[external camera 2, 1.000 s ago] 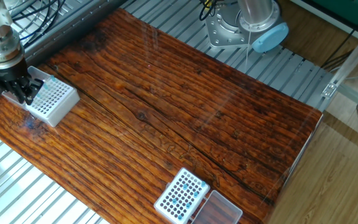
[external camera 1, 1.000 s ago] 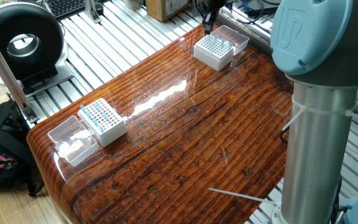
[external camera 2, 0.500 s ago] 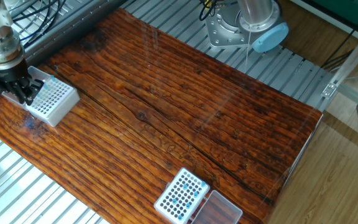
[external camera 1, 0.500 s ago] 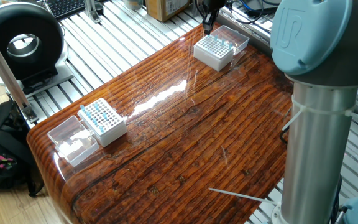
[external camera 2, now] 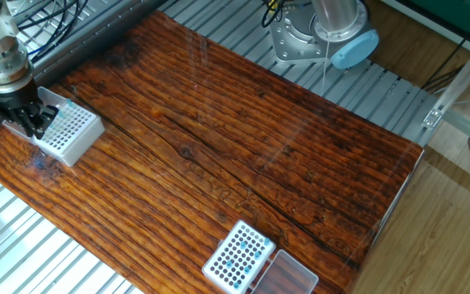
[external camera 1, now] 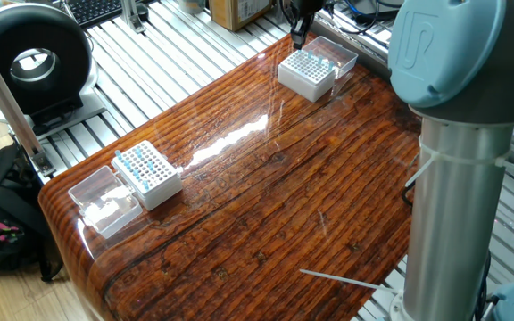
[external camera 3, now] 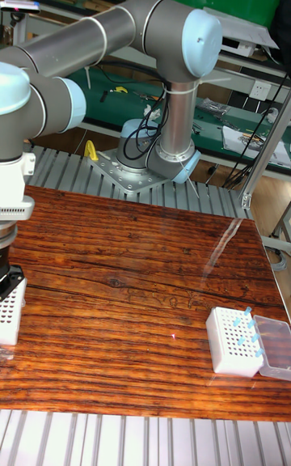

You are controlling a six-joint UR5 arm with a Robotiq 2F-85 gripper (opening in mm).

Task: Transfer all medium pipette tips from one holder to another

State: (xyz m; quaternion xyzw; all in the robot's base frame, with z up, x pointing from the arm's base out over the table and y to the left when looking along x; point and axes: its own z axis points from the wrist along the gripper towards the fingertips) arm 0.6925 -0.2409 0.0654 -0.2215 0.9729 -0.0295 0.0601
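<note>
Other fixed view: fingers (external camera 2: 35,122) touch white box (external camera 2: 70,135) holding medium pipette tips (external camera 2: 69,107).

The arm rises from its base (external camera 3: 149,171) beyond the far edge of the surface (external camera 2: 243,155), bends at a grey and light blue elbow, and reaches across to one end of that surface. There the wrist points straight down. The claw (external camera 2: 29,124) hangs low with its dark fingers (external camera 2: 23,120) close together; whether they grip anything cannot be made out.
</note>
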